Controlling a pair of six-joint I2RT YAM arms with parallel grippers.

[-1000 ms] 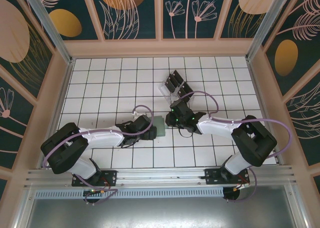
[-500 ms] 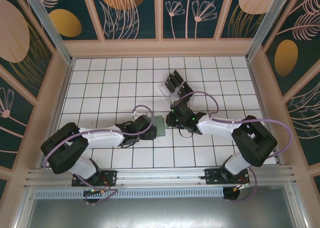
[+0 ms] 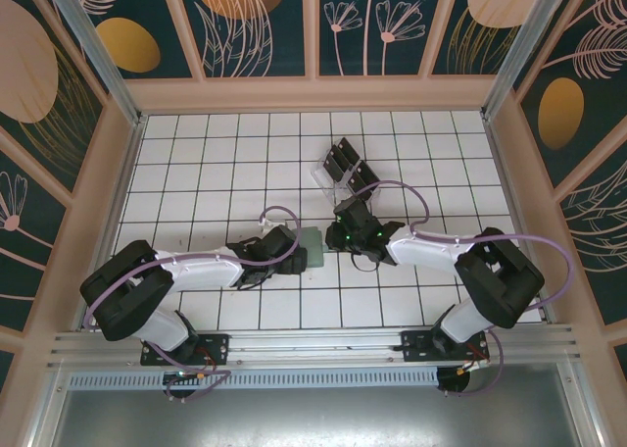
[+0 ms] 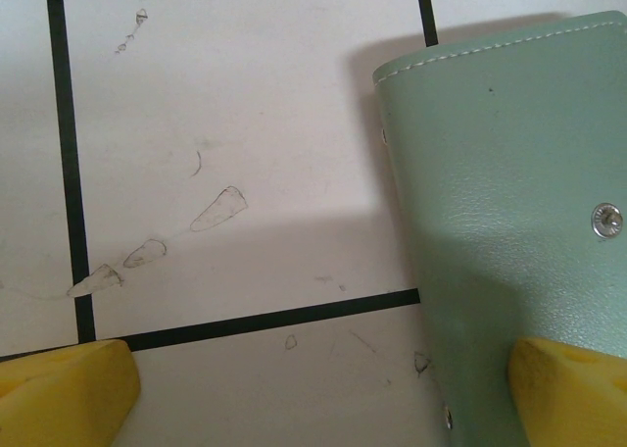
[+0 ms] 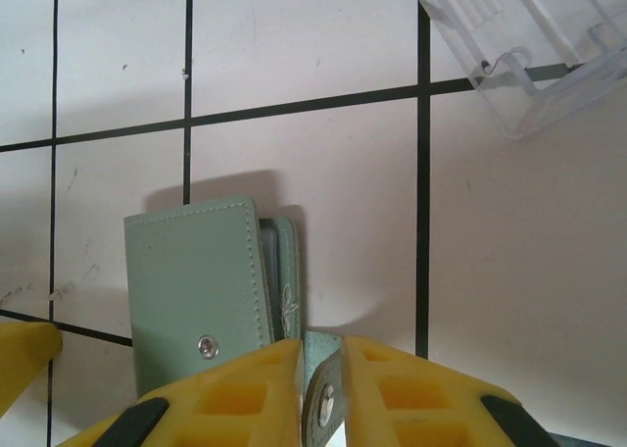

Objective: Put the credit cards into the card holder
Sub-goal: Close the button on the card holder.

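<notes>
Fingers of the left gripper (image 4: 318, 388) are seen spread wide with nothing held. One tip is set over the near corner of the holder (image 4: 500, 192), though whether it presses there cannot be told. The holder lies flat on the tiles at 1 to 2 o'clock from that gripper in the left wrist view, and in the top view it is found between the two grippers. Its flap (image 5: 323, 393) is pinched between the clenched fingers of the right gripper (image 5: 320, 351), so the pocket seems to be kept slightly agape. In the right wrist view the body lies at 10 o'clock from those fingers, its long axis running 12 to 6. The cards (image 3: 343, 163) are stood in the clear rack (image 5: 529, 45), at 12 o'clock from the right gripper in the top view and near it. The right arm is judged nearer to them, yet it is occupied, so the free left gripper would have to be reached past the holder.
</notes>
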